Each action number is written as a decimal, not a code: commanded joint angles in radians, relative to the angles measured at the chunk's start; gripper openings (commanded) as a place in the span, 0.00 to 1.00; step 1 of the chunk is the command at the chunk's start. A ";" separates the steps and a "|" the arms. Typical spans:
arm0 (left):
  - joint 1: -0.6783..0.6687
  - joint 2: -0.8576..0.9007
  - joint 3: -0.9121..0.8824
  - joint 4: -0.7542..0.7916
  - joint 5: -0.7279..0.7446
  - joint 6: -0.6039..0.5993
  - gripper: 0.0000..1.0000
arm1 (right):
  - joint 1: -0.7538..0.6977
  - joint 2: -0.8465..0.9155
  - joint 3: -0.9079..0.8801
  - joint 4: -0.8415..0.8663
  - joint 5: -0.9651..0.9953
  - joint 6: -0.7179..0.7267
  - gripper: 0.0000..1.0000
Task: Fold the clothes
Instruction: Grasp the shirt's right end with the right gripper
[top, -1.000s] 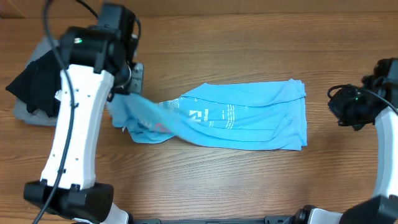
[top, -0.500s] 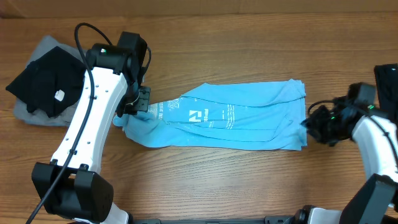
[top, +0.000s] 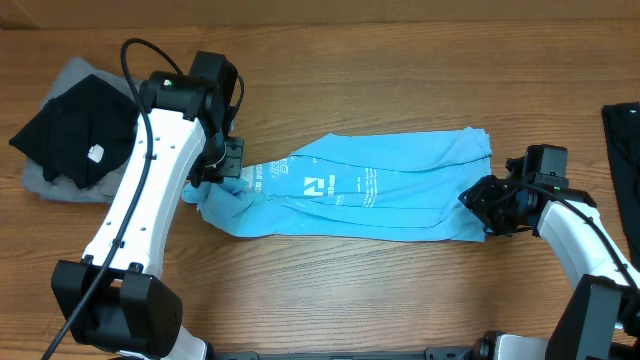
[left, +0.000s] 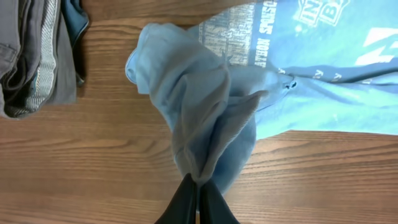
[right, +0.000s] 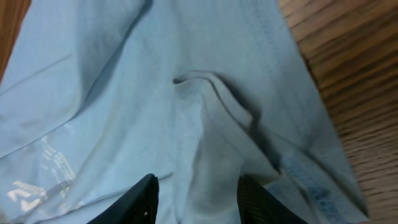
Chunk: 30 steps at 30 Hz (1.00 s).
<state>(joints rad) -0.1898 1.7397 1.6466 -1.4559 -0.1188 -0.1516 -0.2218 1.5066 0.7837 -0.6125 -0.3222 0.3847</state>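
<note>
The blue shirt in the middle looked only partly folded. The left gripper pinched its left end, and the right gripper had its fingers apart over the right end.

You have bare table at lower frame; blue T-shirt spans centre, dark clothes pile blocks upper left.

We see bright, even light with soft shadows on the desk; our right wrist view looks slightly blurred.
</note>
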 joint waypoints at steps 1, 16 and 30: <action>0.000 -0.006 -0.002 0.006 0.015 -0.010 0.04 | 0.008 0.014 -0.013 0.015 0.049 0.008 0.43; 0.001 -0.006 -0.002 0.002 0.011 0.017 0.04 | -0.030 0.022 0.116 -0.146 0.102 0.001 0.04; 0.002 -0.006 -0.002 0.013 0.004 0.025 0.05 | -0.056 -0.051 0.107 -0.423 0.261 0.060 0.15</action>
<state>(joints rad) -0.1898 1.7397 1.6451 -1.4487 -0.1158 -0.1471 -0.2745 1.4620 0.9031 -1.0229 -0.1345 0.4198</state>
